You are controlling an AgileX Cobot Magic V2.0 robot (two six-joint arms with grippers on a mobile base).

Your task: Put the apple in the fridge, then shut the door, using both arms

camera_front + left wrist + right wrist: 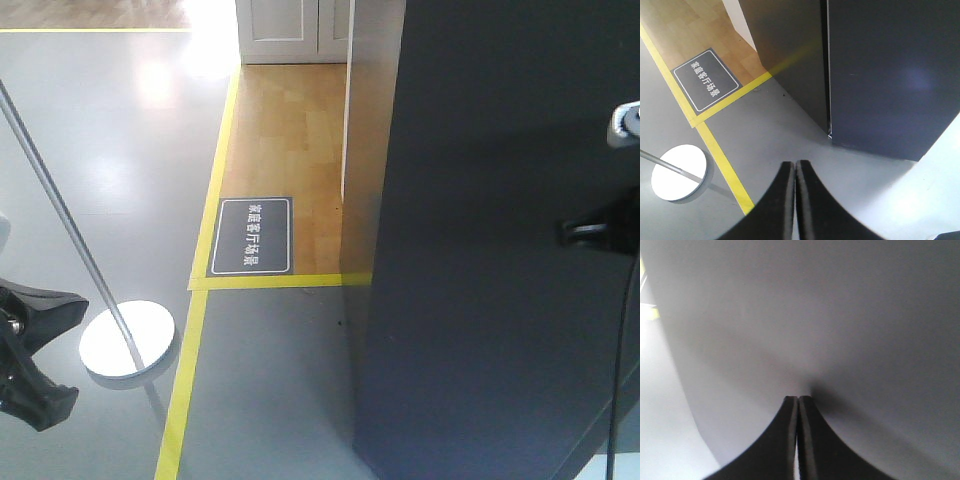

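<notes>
The fridge (372, 330) stands at the right as a tall dark grey block, and its side (790, 55) also shows in the left wrist view. The door (890, 75) still stands open, swung out from it. My right gripper (798, 399) is shut, its tips at or touching the door's grey face (830, 315). Part of the right arm (598, 230) shows in front of that face (500, 250). My left gripper (795, 165) is shut on nothing, above the grey floor short of the fridge's corner. The apple is out of view.
A stand with a round white base (128, 343) and a slanted metal pole (60, 205) sits on the floor at the left. Yellow tape (185, 390) and a dark floor sign (252, 236) border a wooden floor. A white panelled double door (290, 30) is behind.
</notes>
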